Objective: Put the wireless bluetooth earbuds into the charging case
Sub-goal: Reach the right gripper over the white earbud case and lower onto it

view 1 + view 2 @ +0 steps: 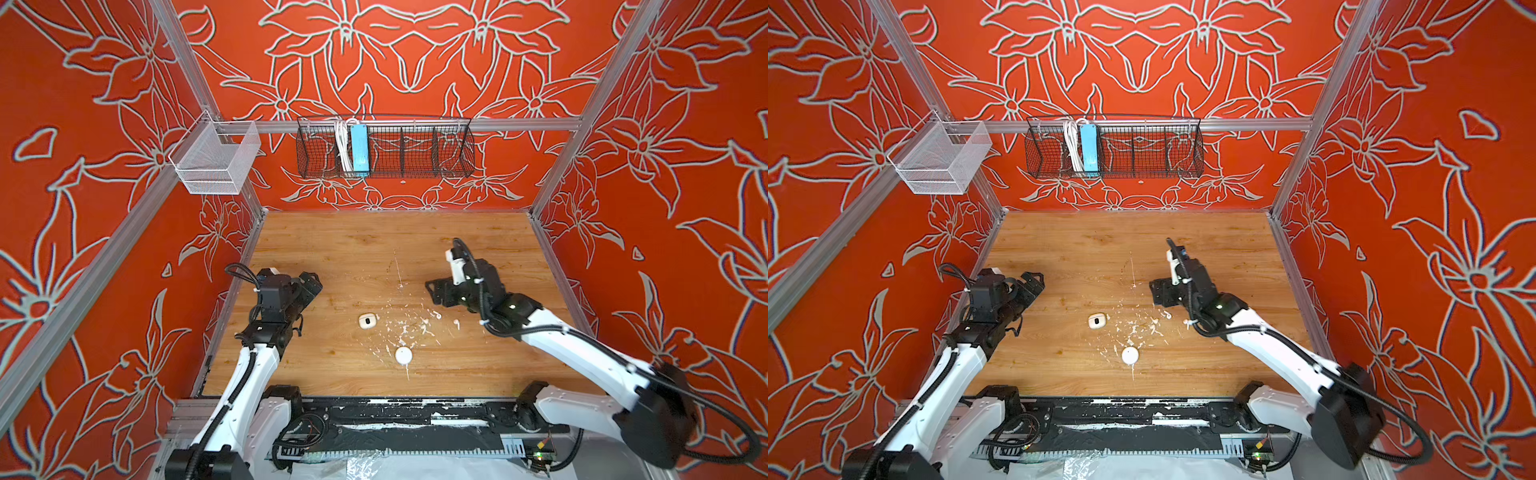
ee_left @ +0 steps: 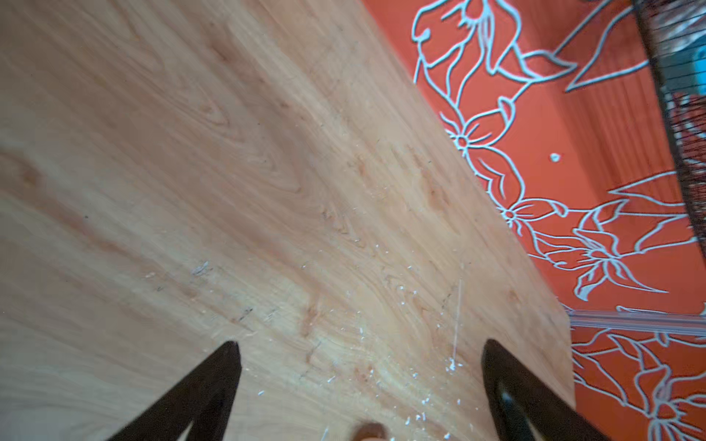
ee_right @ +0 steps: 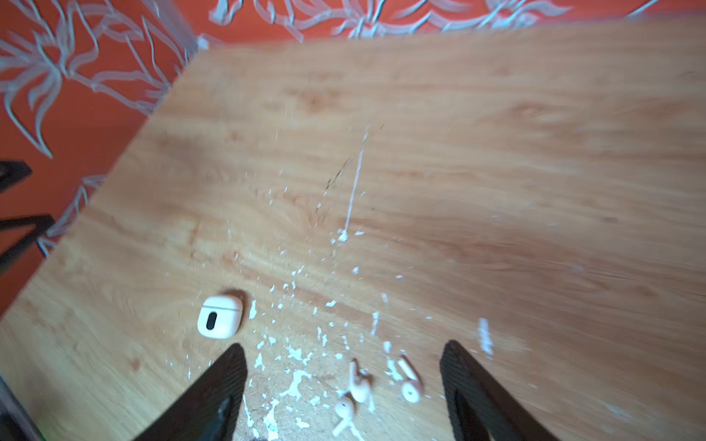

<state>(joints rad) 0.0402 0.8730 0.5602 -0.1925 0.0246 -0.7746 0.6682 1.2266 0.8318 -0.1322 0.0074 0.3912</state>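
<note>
The charging case [image 1: 403, 355] [image 1: 1130, 355] is a cream rounded-square box, shut, lying near the middle of the wooden table. Two tiny white earbuds [image 1: 437, 316] [image 1: 457, 322] lie among paint flecks beside my right gripper [image 1: 432, 291], which hovers open just behind them. In the right wrist view, blurred stemmed white shapes lie on the wood between the spread fingers: one earbud [image 3: 409, 389] and two touching pieces [image 3: 358, 385]; the case is also in that view. My left gripper [image 1: 311, 282] [image 2: 359, 343] is open and empty at the left, away from the case.
The cream rounded-square case with a dark oval mark [image 1: 367, 321] [image 3: 219, 317] lies left of the earbuds. White paint flecks [image 1: 405, 328] are scattered mid-table. A black wire basket [image 1: 384, 145] hangs on the back rail and a white mesh bin [image 1: 216, 160] on the left rail.
</note>
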